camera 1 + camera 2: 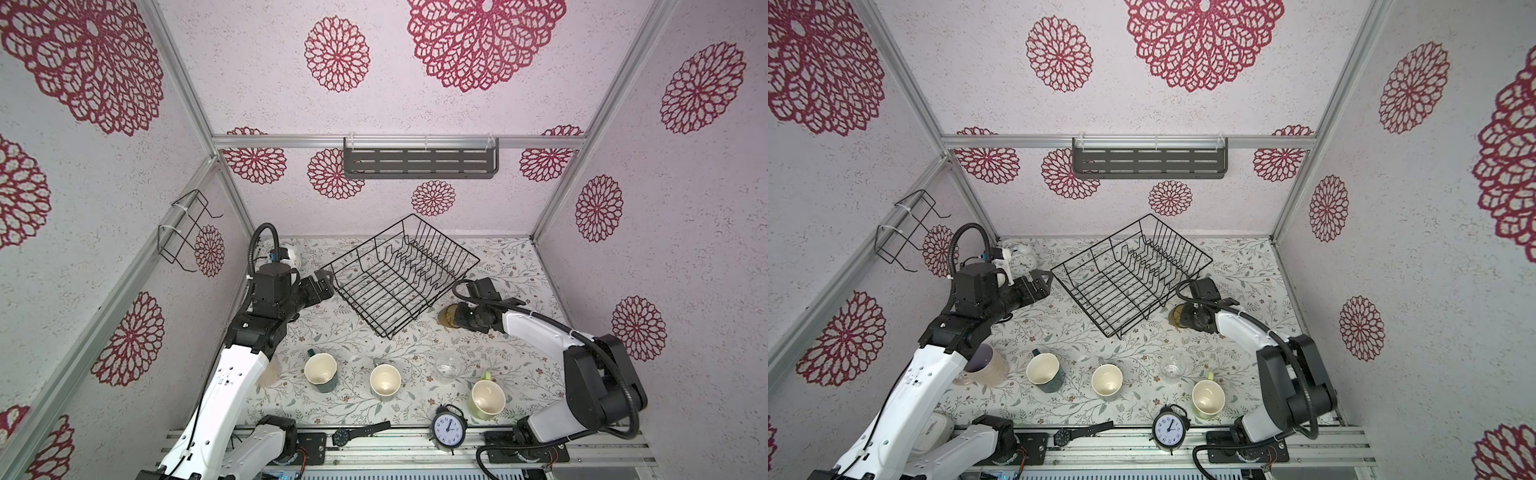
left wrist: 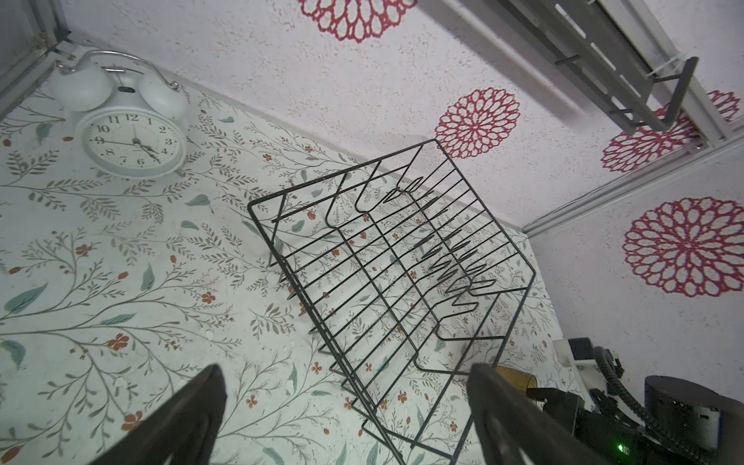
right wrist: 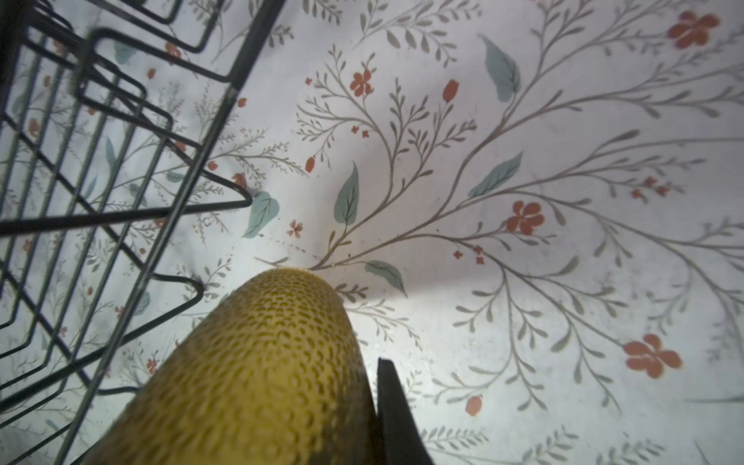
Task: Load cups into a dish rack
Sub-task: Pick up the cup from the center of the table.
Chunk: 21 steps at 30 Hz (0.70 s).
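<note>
- The left gripper (image 1: 329, 282) hovers at the 9 o'clock corner of the dish rack (image 1: 365, 243). Its jaws are spread wide and hold nothing. It looks parked to the side so the rack's inside stays free for the other arm.
- A white alarm clock (image 2: 131, 139) stands at 10 o'clock on the worktop (image 1: 511, 266), behind that arm. It is no part of the job.
- The ribbed pink mug (image 1: 986, 368) stands at 8 o'clock, half hidden under the left arm.
- The dark teal mug (image 1: 321, 370) and the grey mug (image 1: 385, 380) stand mouth up at the rack's 6 o'clock. They are apart from each other, which leaves room for a finger at each rim.
- The dish rack sits mid-worktop toward 12 o'clock, turned on the diagonal. It is empty, so no cup has been loaded.
- The clear glass (image 1: 448, 369) stands at the rack's 5 o'clock, in the same row.
- The amber tumbler (image 3: 257, 362) is just beside the rack's 4 o'clock edge.
- The right gripper (image 1: 457, 316) reaches down on the tumbler and pinches its wall, jaws nearly together. One finger (image 3: 396, 422) lies against the outside, and the other is hidden, probably inside. As the cup nearest the rack, it probably goes first.
- I cannot tell whether the tumbler's base rests on the worktop.
- The pale yellow-green mug (image 1: 487, 399) waits at 5 o'clock on the worktop. A black alarm clock (image 1: 448, 428) stands just beside it, something to steer around.
</note>
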Available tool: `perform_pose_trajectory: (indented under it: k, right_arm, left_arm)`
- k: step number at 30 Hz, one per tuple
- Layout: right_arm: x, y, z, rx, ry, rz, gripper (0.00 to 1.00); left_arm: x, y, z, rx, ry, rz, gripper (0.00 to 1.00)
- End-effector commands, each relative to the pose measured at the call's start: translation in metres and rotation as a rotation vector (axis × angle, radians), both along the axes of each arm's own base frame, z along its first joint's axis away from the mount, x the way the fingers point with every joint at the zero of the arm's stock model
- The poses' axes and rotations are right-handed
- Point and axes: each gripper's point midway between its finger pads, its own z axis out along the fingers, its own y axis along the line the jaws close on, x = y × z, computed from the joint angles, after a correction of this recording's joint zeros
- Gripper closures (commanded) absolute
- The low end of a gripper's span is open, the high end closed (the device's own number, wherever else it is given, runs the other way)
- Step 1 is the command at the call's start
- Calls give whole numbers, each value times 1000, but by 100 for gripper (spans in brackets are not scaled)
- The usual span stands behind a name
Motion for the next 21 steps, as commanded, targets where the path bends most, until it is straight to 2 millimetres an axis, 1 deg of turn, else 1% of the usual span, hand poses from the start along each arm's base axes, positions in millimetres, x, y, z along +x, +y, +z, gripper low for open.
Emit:
perform_pose_trajectory:
  k: [1,3,4,5,7,8,10,12,14,15,18,21]
  right_arm:
    - [7,-4,50,24,-173,-15,100]
    - [9,1,81,60,-285,28,100]
    - [11,4,102,81,-359,50,100]
    - [11,7,118,104,-420,73,100]
    - [6,25,165,192,-601,188,100]
    - [1,34,185,246,-683,246,100]
    - [-14,55,225,381,-836,370,100]
    - [-30,70,257,514,-946,453,100]
    - [-41,80,278,588,-1006,520,100]
    - [-45,84,286,598,-1030,550,100]
    - [-59,97,299,601,-1099,664,100]
    - [-83,115,310,678,-1140,827,100]
  left_arm:
    - [-2,-11,29,-64,-59,-29,3]
    - [-5,-23,38,-99,-75,-77,3]
    - [-6,-33,44,-123,-91,-123,3]
    - [-8,-44,50,-158,-105,-178,3]
    - [-12,-70,62,-276,-114,-302,3]
    - [-14,-81,67,-337,-103,-355,3]
    - [-21,-106,81,-454,-63,-483,3]
    - [-35,-131,97,-513,-46,-618,3]
    - [-47,-149,106,-539,-35,-717,3]
    - [-52,-156,109,-558,-15,-755,3]
    - [-61,-168,110,-624,70,-821,3]
    - [-75,-184,110,-660,92,-918,3]
